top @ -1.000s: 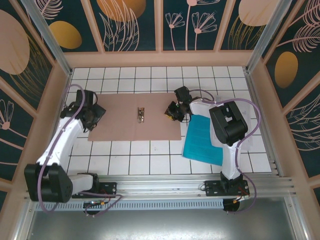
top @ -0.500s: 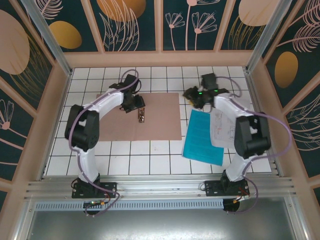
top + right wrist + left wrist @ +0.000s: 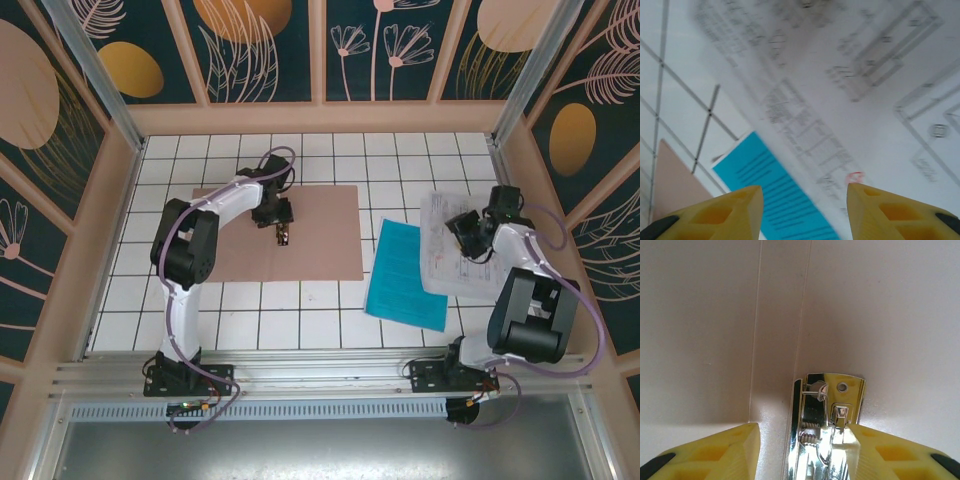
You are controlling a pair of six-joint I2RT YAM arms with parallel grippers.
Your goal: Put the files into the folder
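Inside floral-panelled walls [image 3: 260, 50], a white-tiled table [image 3: 300, 325] bears the folder [image 3: 320, 240].

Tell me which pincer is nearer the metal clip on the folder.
Left. The left pincer hangs directly over the metal clip; the right pincer is far off over the white sheets, beyond the teal sheet.

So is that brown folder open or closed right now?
Open. The folder lies spread flat, its inner metal clip bared beside the centre creases, and the sheets lie outside it.
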